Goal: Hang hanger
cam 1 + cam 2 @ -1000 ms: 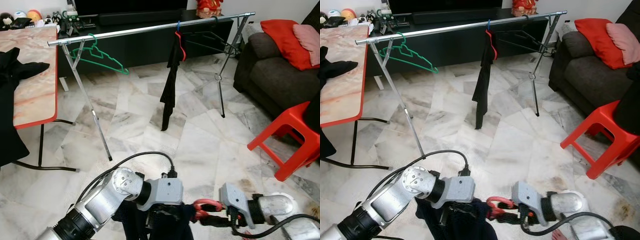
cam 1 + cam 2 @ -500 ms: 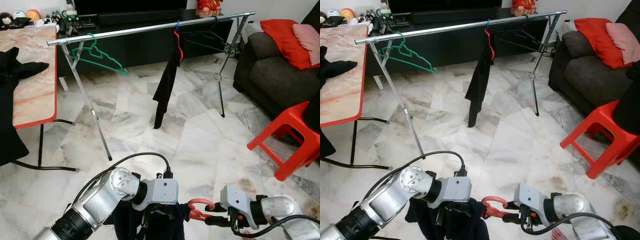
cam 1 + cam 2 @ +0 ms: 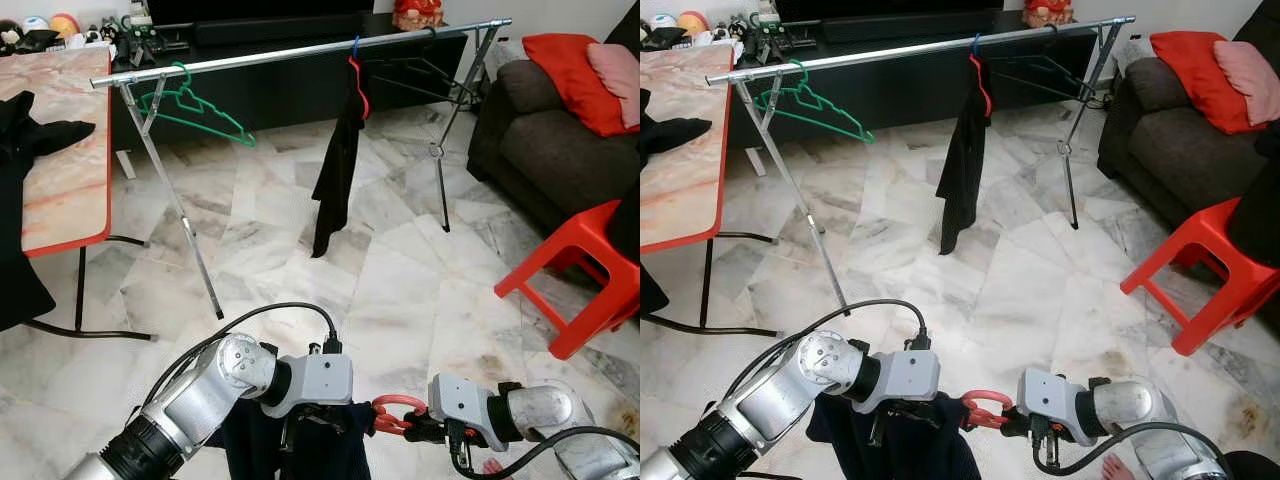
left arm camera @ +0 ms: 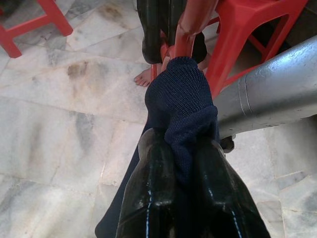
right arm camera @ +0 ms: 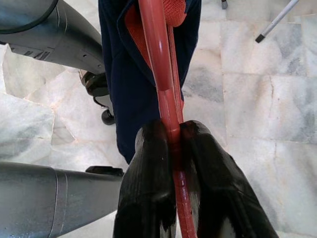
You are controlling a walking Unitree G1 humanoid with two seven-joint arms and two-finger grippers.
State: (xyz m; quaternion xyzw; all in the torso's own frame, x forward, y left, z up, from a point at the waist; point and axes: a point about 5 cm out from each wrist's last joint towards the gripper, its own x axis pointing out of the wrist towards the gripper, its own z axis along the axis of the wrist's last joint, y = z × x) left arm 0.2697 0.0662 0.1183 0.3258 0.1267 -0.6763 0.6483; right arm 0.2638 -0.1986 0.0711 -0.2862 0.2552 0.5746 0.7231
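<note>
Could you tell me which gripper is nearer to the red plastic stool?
Right. The right gripper holds the red hanger low in front, on the red stool's side; the left gripper, gripping the dark garment, is farther away.

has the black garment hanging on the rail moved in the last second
Yes. The black garment has been swinging: against the floor tiles its hem went toward the robot's left, then partway back, while the rail and its red hanger held their place.

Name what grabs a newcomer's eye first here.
Low in front, the left hand pinches a dark navy knitted garment while the right hand clamps the glossy red plastic hanger inside it. Beyond them, a long silver metal clothes rail carries a green hanger.
</note>
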